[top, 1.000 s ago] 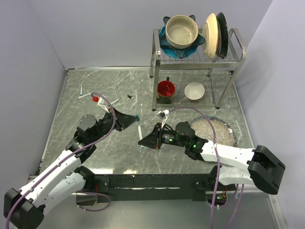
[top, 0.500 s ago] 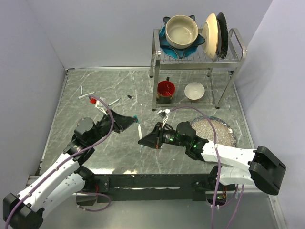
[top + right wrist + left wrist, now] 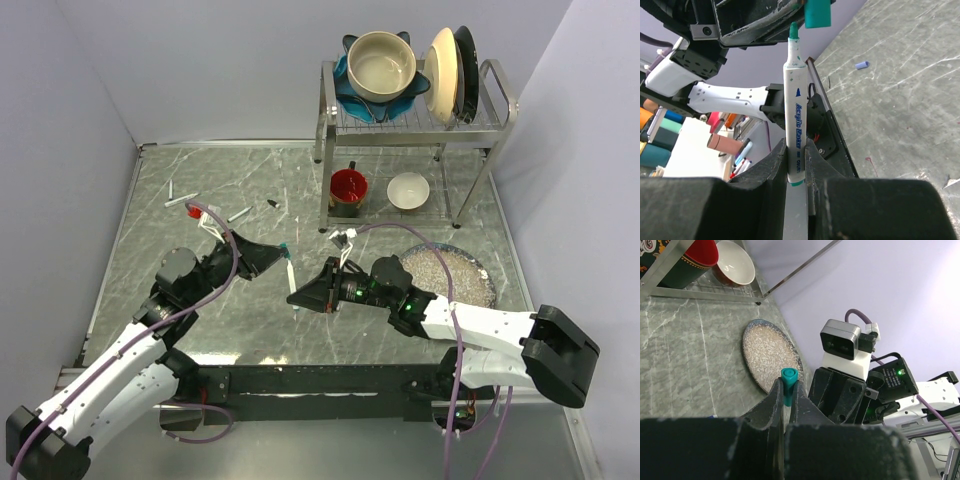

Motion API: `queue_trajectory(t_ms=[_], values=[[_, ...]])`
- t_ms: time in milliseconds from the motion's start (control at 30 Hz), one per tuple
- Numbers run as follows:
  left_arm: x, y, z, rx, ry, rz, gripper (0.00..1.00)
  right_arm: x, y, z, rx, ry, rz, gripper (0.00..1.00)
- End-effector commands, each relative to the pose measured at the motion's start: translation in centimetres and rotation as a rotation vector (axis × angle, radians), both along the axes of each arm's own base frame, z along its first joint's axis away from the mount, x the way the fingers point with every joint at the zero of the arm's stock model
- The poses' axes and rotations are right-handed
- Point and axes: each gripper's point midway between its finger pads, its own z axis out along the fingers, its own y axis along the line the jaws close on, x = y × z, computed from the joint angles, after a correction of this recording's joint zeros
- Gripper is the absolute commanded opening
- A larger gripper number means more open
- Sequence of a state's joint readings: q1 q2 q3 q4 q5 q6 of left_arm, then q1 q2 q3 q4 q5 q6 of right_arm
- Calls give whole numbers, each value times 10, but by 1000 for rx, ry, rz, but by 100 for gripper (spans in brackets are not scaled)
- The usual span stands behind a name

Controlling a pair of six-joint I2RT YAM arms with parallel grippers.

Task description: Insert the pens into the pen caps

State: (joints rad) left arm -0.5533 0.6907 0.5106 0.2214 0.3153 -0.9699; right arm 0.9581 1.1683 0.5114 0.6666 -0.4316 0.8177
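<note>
My left gripper [image 3: 786, 390] is shut on a small teal pen cap [image 3: 788, 382], which sticks out past the fingertips. My right gripper [image 3: 796, 155] is shut on a white pen [image 3: 795, 115] marked "Acrylic Marker", held upright with its teal tip up. In the right wrist view the tip stands just below and to the left of the teal cap [image 3: 817, 13], apart from it. In the top view the two grippers meet at mid-table, left gripper [image 3: 283, 255] above right gripper [image 3: 297, 298], with the pen [image 3: 292, 280] between them. More pens [image 3: 181, 201] [image 3: 238, 214] and a black cap [image 3: 272, 204] lie at the far left.
A metal dish rack [image 3: 330, 110] with bowls and plates stands at the back right, with a red mug [image 3: 349, 187] and a white bowl [image 3: 408, 190] under it. A speckled plate [image 3: 455, 270] lies right of the grippers. A small blue cap [image 3: 862, 64] rests on the table.
The left gripper with the cap has come a little nearer and the right gripper has shifted slightly left, bringing pen tip and cap closer. Both grips are unchanged.
</note>
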Motion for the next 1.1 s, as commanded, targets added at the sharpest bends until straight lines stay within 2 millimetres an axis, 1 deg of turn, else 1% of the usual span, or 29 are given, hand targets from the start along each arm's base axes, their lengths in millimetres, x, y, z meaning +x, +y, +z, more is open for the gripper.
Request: queue_trajectory(t_ms=[0,167,333,667,833,1067], values=[[1,3,11,-24,-42,20,1,-1,6,24,65,-47,17,0],[5,5,15,-24,-36,48,1,-4,7,17,53,-31,28,0],[7,8,19,-21,-27,71,1,-5,9,16,52,-26,35,0],[-5,7,31,-45,-55,26,1,-4,10,20,63,-32,39,0],[-7,5,30,-48,-51,9,1,-4,9,25,72,-47,32,0],[-9,-1,26,-58,-37,-30,1,-4,8,26,71,-48,31,0]])
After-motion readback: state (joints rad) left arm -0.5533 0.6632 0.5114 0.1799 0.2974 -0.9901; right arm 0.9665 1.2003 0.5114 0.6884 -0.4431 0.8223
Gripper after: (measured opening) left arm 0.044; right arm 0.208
